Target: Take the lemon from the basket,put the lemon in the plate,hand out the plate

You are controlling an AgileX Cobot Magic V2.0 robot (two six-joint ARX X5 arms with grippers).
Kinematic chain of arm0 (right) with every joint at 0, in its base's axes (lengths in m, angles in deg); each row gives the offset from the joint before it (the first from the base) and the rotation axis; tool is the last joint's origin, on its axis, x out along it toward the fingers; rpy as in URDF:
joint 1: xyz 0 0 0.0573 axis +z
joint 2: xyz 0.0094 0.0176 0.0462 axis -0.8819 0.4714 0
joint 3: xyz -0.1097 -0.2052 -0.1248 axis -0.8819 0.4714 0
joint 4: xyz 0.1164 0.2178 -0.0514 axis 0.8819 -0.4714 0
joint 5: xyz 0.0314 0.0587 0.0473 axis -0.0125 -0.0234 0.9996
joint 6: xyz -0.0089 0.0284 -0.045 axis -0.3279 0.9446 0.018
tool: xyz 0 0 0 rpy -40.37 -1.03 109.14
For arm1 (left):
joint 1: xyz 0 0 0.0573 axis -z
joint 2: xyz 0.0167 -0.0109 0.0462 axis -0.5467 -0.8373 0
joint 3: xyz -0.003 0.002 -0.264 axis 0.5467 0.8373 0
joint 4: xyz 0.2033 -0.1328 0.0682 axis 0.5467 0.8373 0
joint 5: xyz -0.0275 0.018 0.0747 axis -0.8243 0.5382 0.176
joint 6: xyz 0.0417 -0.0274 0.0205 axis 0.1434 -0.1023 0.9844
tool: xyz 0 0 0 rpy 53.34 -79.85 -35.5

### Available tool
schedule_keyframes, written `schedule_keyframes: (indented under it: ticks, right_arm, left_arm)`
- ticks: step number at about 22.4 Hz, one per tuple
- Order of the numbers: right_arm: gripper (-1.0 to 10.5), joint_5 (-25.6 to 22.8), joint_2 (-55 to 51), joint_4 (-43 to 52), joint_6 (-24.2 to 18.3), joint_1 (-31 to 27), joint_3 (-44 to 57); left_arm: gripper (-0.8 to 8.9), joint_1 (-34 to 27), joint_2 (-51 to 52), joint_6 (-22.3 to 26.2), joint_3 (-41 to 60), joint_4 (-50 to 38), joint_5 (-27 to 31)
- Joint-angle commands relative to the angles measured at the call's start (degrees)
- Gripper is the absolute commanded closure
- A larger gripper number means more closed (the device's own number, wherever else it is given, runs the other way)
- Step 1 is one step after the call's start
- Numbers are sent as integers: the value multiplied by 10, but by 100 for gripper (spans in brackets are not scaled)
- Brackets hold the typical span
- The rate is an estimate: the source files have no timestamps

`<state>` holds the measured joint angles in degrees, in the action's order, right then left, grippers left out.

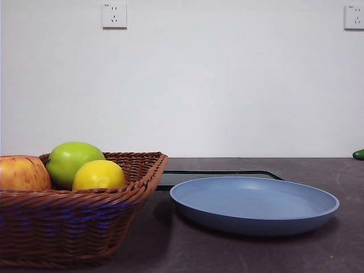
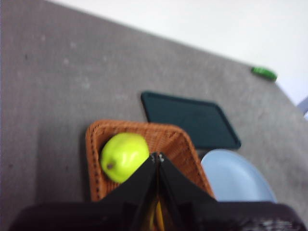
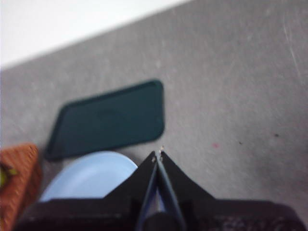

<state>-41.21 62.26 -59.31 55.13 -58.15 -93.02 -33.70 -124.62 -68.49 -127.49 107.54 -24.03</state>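
**Lemon in the basket, both hands aloft and closed**

We see the lemon [image 1: 98, 175] lying in the basket [image 1: 85, 224] near its front rim, just beside the green apple [image 1: 73, 160], with the red-yellow apple [image 1: 21, 173] at the far left. The basket stands on the dark counter [image 1: 227, 253], and the plate [image 1: 254, 204] sits just beside it, bare. Behind the plate lies the black tray [image 1: 219, 175]. A small green object [image 1: 358, 154] rests far off at the counter's edge.

Our left hand [image 2: 158, 156] hangs above the basket, its jaws pressed together and holding nothing. Our right hand [image 3: 158, 155] hangs above the plate's edge near the tray, jaws likewise closed tip to tip and gripping nothing. Neither hand shows in the front view.
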Motion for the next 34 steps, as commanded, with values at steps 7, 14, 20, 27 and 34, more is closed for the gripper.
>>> schedule_keyframes:
  ticks: [7,14,20,27,34]
  right_arm:
    - [940,83,179,-139,-122,1,-114]
    - [722,150,317,-146,-124,2,-115]
    - [698,149,389,-92,-121,18,-115]
    - [702,150,500,-6,-100,45,-115]
    - [748,151,579,28,-95,54,-115]
  left_arm:
    - [807,40,-155,127,-142,133,0]
    - [758,96,-202,130,-165,153,0]
    - [538,104,-202,112,-165,150,-35]
    - [538,104,-202,100,-165,151,-52]
    - [538,104,-202,100,-165,150,-57]
